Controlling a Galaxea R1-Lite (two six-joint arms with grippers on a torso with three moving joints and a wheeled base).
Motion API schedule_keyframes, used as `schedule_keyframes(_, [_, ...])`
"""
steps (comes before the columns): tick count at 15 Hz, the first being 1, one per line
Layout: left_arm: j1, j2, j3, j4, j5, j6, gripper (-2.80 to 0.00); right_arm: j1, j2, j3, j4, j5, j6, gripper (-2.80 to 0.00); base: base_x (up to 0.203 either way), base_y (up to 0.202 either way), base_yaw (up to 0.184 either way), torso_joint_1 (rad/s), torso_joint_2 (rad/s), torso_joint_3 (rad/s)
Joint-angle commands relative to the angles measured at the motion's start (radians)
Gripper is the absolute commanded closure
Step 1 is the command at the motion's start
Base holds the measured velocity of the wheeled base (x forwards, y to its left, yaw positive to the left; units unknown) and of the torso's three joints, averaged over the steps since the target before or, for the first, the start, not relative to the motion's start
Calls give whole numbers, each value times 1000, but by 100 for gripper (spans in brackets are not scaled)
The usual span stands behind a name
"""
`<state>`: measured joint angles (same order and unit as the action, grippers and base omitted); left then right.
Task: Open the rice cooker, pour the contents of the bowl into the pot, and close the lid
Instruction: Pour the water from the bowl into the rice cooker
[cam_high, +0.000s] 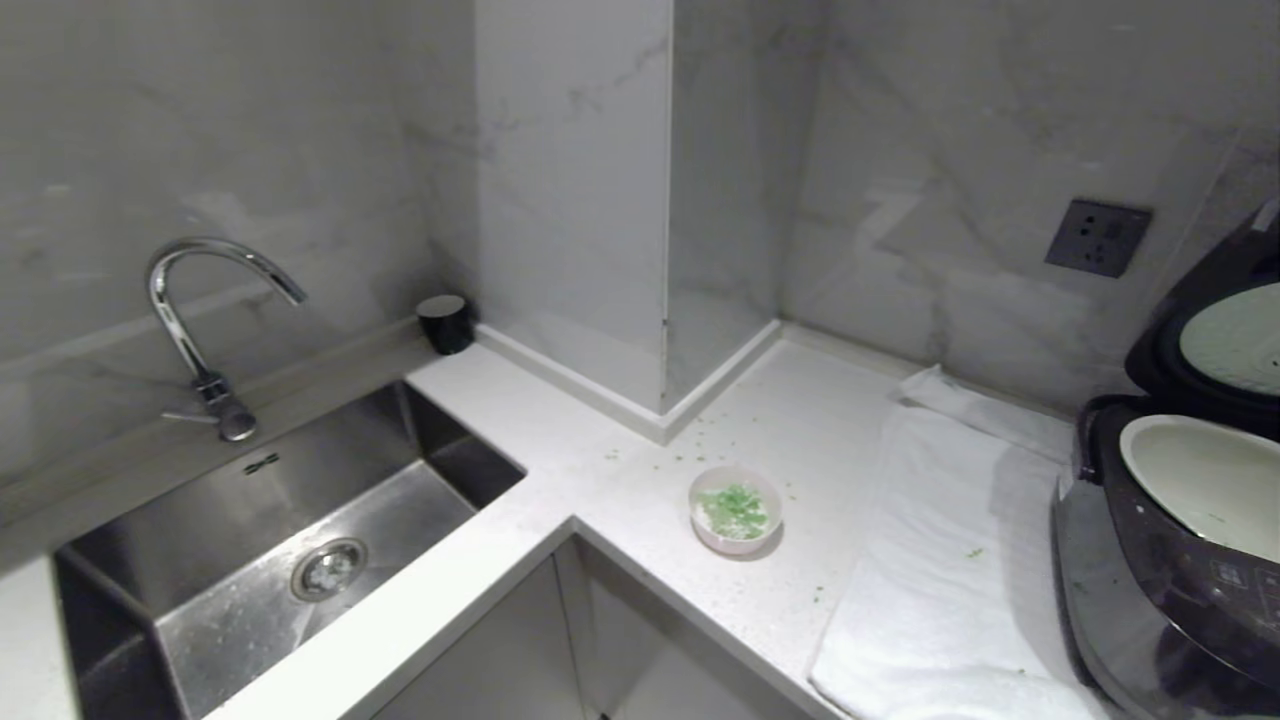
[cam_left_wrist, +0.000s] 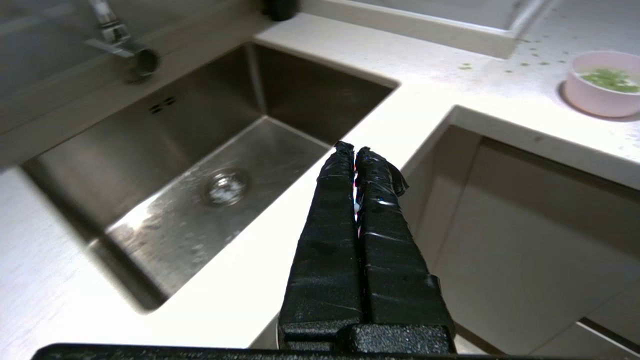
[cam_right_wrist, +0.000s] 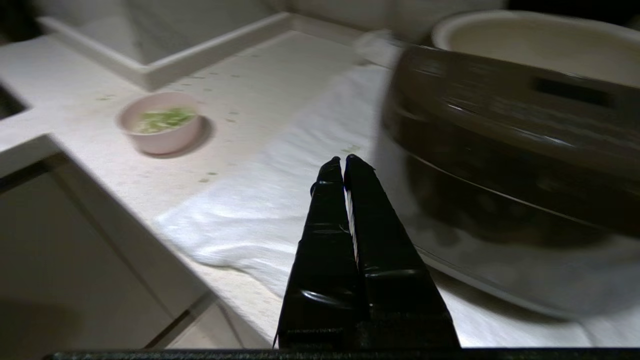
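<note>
Neither gripper appears in the head view. It shows a white countertop wrapping a corner, with a steel sink and chrome faucet on the left. The pink bowl sits mid-counter holding chopped green contents, with stray green bits scattered around it. At the right edge the rice cooker stands on a white towel, its lid raised and the cream pot exposed.

From the left wrist view, the left gripper hangs in front of the counter edge with its black taped fingers pressed together, holding nothing. The sink lies beyond and to one side of the fingertips; the bowl sits well apart, further along the counter on the other side.

From the right wrist view, the right gripper also has its fingers closed together and empty. It hovers at the counter's front edge, over the towel. The rice cooker stands just beside the fingertips, and the bowl with its green contents rests on bare counter, well apart on the opposite side.
</note>
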<state>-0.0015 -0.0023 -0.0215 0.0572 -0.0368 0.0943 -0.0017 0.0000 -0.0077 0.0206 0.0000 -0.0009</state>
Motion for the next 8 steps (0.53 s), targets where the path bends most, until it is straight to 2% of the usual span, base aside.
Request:
schedule_keyframes(1, [1,1,0,0,0,1,0,2,0,0,1,-1,-1,0,0,12,-155,15,7,4])
schedule_keyframes(8, [1,1,0,0,3,4,0,2,0,0,1,0,-1,0,1,7,-175,4,2,1])
